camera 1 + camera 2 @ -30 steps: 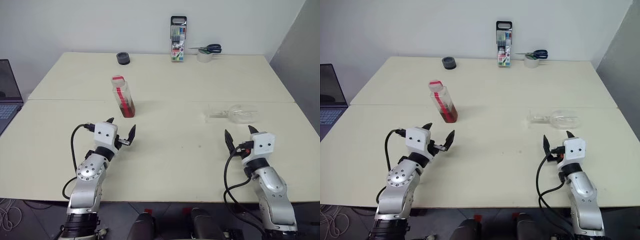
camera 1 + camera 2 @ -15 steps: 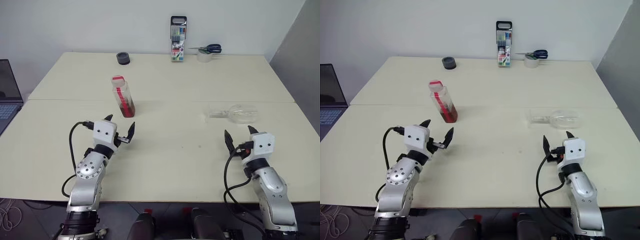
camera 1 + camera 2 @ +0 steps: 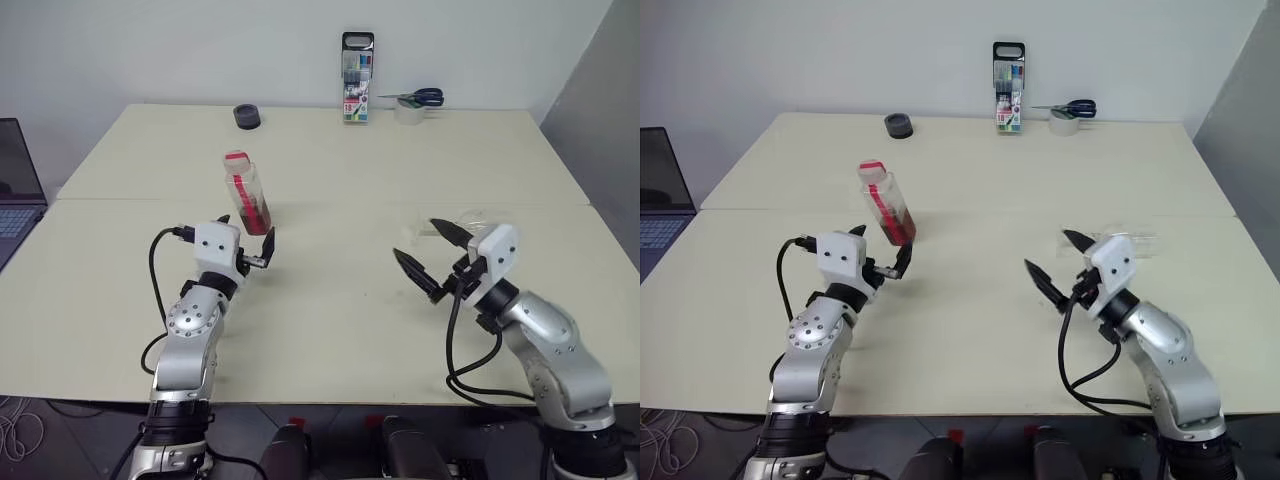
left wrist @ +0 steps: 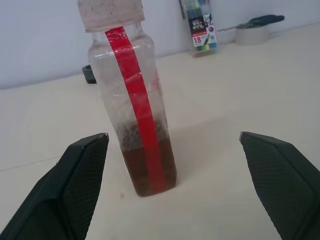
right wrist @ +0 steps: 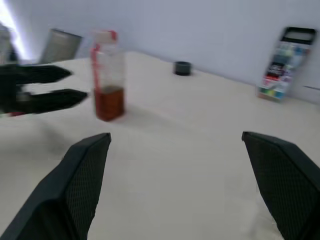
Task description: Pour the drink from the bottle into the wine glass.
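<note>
Left gripper [image 3: 246, 240]: agape, empty, just short of upright bottle [image 3: 247, 193] | right gripper [image 3: 430, 256]: agape, empty | wine glass [image 3: 470, 222]: lying on table [image 3: 330, 170]

bottle [image 4: 130, 100]: clear, scuffed plastic before my end effector
counter [image 3: 330, 300]: smooth matt cream
my fingers [image 4: 80, 185]: black, fine-textured

Bottle [image 3: 247, 194] upright mid-table, off-white cap on, drink [image 4: 148, 167] filling bottom third; wine glass [image 3: 468, 222] lying sideways.

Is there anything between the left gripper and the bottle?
Nothing: in the left wrist view only bare table separates the open left gripper from the bottle.
</note>
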Robot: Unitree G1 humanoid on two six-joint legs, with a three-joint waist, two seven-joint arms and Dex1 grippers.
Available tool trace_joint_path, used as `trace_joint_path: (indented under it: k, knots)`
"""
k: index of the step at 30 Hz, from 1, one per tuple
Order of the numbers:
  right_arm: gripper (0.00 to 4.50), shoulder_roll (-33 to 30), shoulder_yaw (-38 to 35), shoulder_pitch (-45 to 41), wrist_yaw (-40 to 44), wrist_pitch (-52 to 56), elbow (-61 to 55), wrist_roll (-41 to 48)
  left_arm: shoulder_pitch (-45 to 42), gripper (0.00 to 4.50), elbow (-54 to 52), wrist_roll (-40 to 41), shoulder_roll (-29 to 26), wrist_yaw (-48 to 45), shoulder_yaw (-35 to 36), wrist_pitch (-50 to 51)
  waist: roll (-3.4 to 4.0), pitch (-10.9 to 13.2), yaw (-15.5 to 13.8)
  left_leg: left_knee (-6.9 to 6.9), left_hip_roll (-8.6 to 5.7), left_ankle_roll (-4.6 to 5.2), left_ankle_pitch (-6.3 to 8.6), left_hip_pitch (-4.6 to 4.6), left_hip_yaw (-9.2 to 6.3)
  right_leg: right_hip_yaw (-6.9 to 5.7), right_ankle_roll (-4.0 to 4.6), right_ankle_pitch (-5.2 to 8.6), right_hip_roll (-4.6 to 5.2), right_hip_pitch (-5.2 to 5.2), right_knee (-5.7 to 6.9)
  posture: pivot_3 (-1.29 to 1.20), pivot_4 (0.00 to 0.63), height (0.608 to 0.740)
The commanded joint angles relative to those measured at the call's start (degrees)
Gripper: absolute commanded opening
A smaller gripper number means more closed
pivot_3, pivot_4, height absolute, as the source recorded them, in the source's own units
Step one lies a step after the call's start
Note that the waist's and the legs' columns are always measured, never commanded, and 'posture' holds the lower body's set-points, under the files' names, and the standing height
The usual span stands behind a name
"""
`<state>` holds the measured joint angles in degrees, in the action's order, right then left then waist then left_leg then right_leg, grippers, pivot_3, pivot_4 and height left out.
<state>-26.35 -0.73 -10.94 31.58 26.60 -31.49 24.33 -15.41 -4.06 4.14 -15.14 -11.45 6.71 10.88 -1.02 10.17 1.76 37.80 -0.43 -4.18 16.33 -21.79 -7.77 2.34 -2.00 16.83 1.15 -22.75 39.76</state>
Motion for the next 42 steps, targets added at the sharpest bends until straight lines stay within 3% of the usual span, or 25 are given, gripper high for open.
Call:
trace_joint_path:
  k: [1, 14, 26, 42]
  knots:
    - [4.50, -2.47, 0.54, -1.94, 2.23, 5.37, -2.68, 3.75, -2.58, 4.49, -0.11, -0.72, 0.34, 2.63, 0.66, 2.00, 0.00, 0.01, -0.05, 0.00, 0.00, 0.00, 0.00, 0.00, 0.01, 0.00, 0.00, 0.00, 0.00, 0.03, -0.07, 0.00, 0.150, 0.740]
    - [4.50, -1.99, 4.35, -3.43, 1.42, 5.50, -1.83, 2.10, -11.39, 4.49, 7.98, -1.20, 0.16, 5.45, 1.11, 1.79, -0.03, 0.02, -0.06, 0.00, -0.01, -0.01, -0.01, -0.01, 0.02, 0.01, -0.05, -0.03, 0.01, 0.04, -0.15, 0.00, 0.150, 0.740]
    - [4.50, -2.92, 4.24, -11.26, 3.99, 9.85, -1.31, 5.24, -20.14, 4.49, 17.56, -1.42, -0.97, 6.15, 0.89, -0.06, -0.04, 0.03, -0.06, -0.01, -0.02, -0.03, -0.02, -0.05, 0.01, -0.01, -0.10, -0.06, 0.02, 0.05, -0.29, 0.00, 0.150, 0.740]
    - [4.50, -2.90, 3.48, -14.63, 3.48, 12.40, -0.79, 6.19, -27.77, 4.49, 26.27, -1.30, -1.60, 7.03, 1.02, -0.48, -0.05, 0.04, -0.05, -0.01, -0.03, -0.18, -0.10, -0.09, 0.03, 0.01, -0.12, -0.08, 0.04, 0.03, -0.32, 0.00, 0.150, 0.740]
